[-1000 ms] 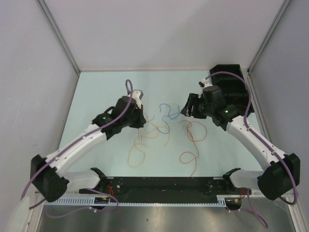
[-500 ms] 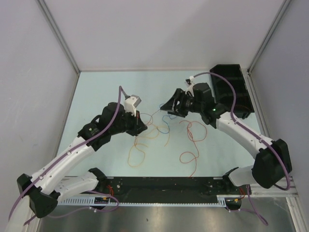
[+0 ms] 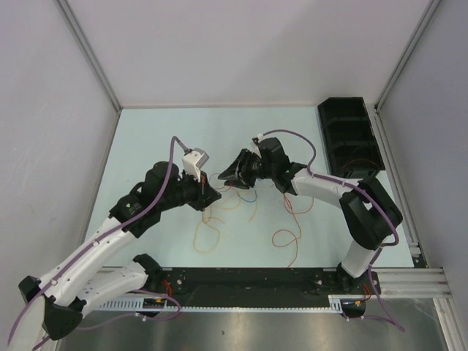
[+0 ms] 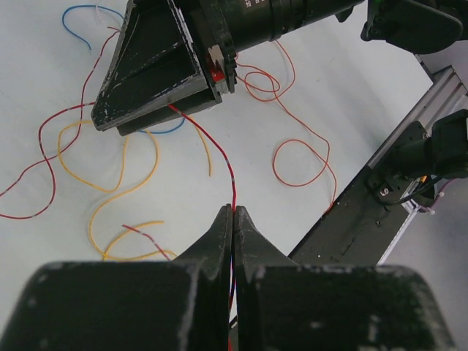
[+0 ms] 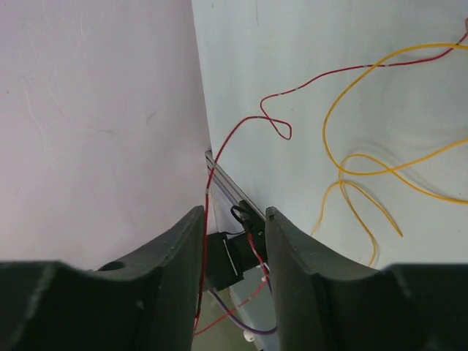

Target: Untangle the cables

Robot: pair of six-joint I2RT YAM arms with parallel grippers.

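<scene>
The left gripper (image 4: 232, 213) is clenched on the red cable (image 4: 219, 150), which leaves its fingertips and runs in a slack, curved line to the underside of the right gripper (image 5: 230, 219) just ahead. The right gripper's fingers (image 5: 191, 241) stand parted, and the red cable runs through the gap, close along the inner edge of one finger without being pinched. The yellow cable (image 5: 325, 121) lies in loose loops on the table (image 3: 146, 139) below and to one side of both grippers. From the left wrist, the orange cable (image 4: 275, 159) curls on the right and the blue cable (image 4: 67, 16) lies beyond the right gripper.
</scene>
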